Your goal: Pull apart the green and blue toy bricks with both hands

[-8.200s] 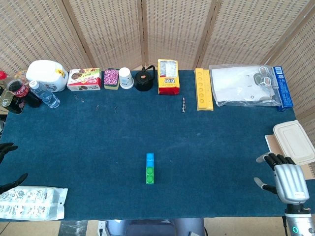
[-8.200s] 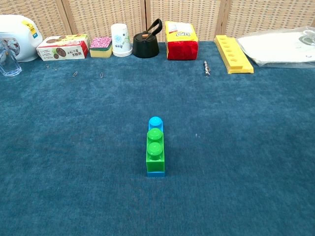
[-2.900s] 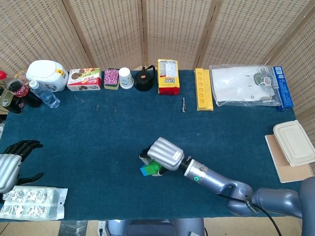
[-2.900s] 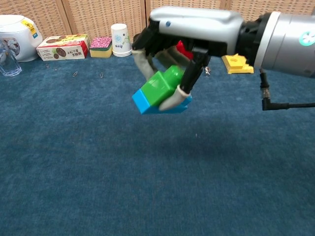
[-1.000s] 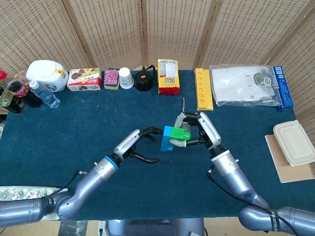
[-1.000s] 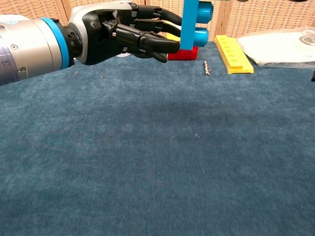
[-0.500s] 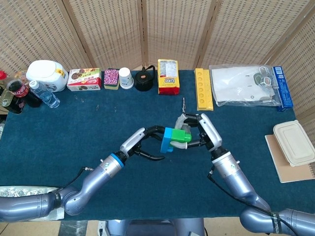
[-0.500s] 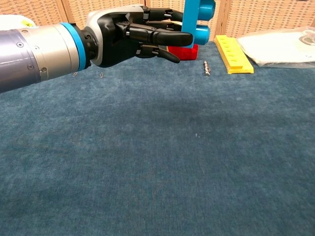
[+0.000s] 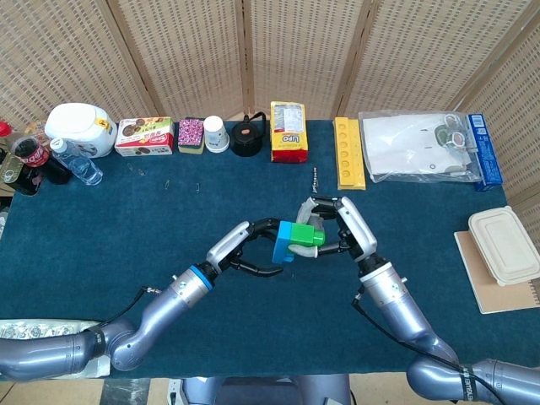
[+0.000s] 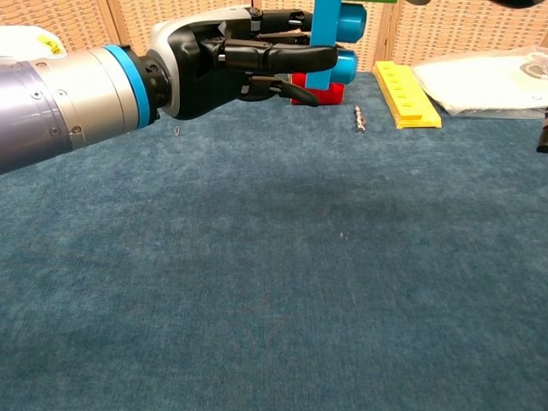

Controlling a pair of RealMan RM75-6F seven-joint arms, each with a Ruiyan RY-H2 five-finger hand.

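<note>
The right hand (image 9: 339, 229) grasped the joined pair of plastic toy bricks, its fingers wrapped about the green brick (image 9: 305, 236), and held the pair in the air above the middle of the dark blue cloth-covered table (image 9: 126, 219). The blue brick (image 9: 283, 240) projected leftward toward the left hand (image 9: 245, 251), whose dark fingers (image 10: 274, 56) lay at the brick's edge, curled but apparently not fully clasped; whether they pressed it could not be told. The step in hand appeared to be securing the second grasp. The next move would likely call for a firm clasp on the blue brick, then opposed pulling.
</note>
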